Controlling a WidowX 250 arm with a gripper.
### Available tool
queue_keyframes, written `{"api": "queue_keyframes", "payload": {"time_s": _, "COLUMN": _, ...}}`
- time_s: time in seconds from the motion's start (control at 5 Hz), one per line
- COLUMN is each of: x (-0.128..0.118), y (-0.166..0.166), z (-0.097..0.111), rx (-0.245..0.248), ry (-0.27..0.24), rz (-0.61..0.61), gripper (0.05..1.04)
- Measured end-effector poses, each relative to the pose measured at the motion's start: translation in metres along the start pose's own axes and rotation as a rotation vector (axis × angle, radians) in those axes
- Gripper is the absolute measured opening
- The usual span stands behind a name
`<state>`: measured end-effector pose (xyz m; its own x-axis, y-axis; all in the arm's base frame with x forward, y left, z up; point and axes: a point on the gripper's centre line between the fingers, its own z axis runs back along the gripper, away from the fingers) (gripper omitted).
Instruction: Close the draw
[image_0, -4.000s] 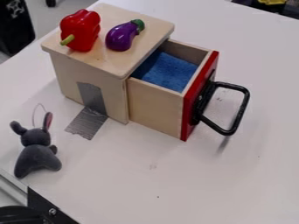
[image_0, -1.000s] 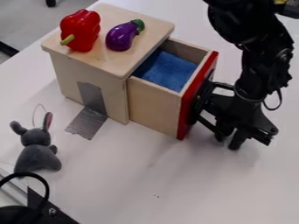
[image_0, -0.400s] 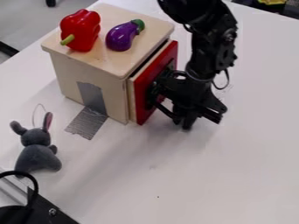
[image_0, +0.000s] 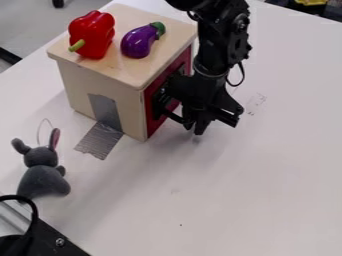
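The drawer (image_0: 154, 98) sits flush in the wooden box (image_0: 107, 90), its red front level with the box's right side and beneath the lid's edge. Its black handle (image_0: 172, 116) is partly covered by the arm. Against the drawer's front and handle stands my black gripper (image_0: 195, 127), low over the table on the box's right side, pointing down. How its fingers stand cannot be made out.
A red toy pepper (image_0: 93, 35) and a purple toy eggplant (image_0: 139, 42) lie on the box's top. Grey tape (image_0: 100, 140) runs from the box to the table. A grey plush toy (image_0: 43, 175) is at the left, near the table edge.
The drawer was far out, with its blue inside showing, and has slid left into the box. My gripper came in from the top right and moved left along with the drawer's front.
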<state>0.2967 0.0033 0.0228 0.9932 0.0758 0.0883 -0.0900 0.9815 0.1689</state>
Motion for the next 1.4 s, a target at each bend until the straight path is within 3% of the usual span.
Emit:
{"api": "queue_keyframes", "payload": {"time_s": 0.2, "x": -0.003, "y": 0.003, "z": 0.005, "rx": -0.019, "ry": 0.015, "rz": 0.012, "gripper": 0.384}}
{"api": "queue_keyframes", "payload": {"time_s": 0.6, "x": -0.006, "y": -0.006, "z": 0.019, "rx": -0.061, "ry": 0.011, "rz": -0.013, "gripper": 0.966}}
{"api": "queue_keyframes", "payload": {"time_s": 0.8, "x": 0.006, "y": -0.018, "z": 0.047, "rx": -0.11, "ry": -0.056, "rz": -0.053, "gripper": 1.0}}
{"api": "queue_keyframes", "payload": {"time_s": 1.0, "x": 0.015, "y": -0.027, "z": 0.092, "rx": -0.148, "ry": -0.13, "rz": -0.079, "gripper": 1.0}}
{"api": "queue_keyframes", "payload": {"time_s": 1.4, "x": -0.008, "y": -0.017, "z": 0.162, "rx": -0.196, "ry": -0.195, "rz": -0.089, "gripper": 1.0}}
